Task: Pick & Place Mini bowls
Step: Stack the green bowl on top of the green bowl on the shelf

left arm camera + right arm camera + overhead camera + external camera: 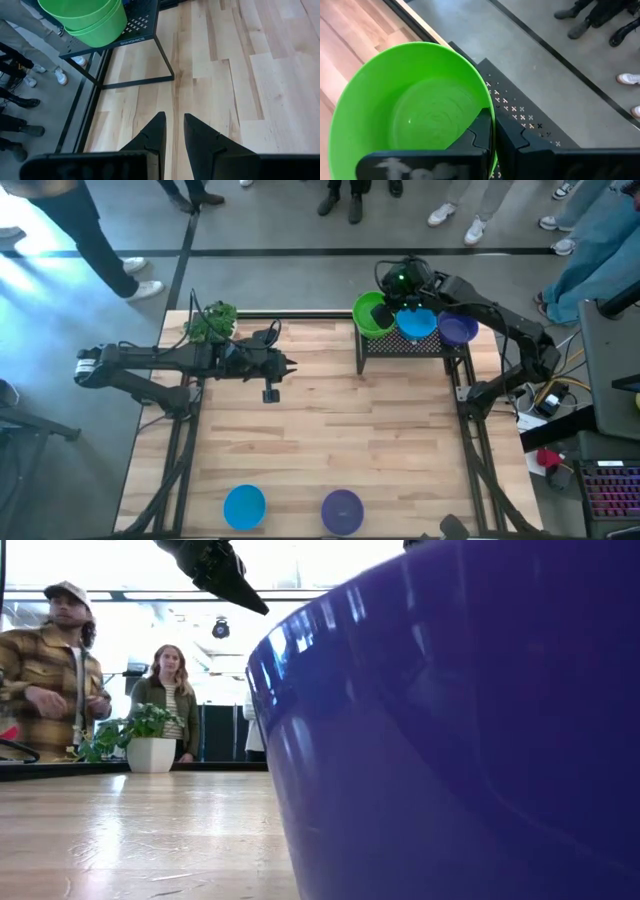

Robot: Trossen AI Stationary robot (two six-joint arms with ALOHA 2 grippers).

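Wooden table (330, 440); wrist-only pincer-gripped green bowl (415, 115)

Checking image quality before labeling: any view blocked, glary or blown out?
Low view: purple bowl right at the lens fills most of the frame; windows behind blown out. High view: glare on the floor at top left. Wrist views: even lighting.

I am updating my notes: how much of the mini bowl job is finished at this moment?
Mostly done, it seems. On the black rack sit green bowls, a blue bowl and a purple bowl. In hand: the right pincer is shut on the rim of the top green bowl. Left: one blue bowl and one purple bowl at the table's near edge. The left pincer hovers empty.
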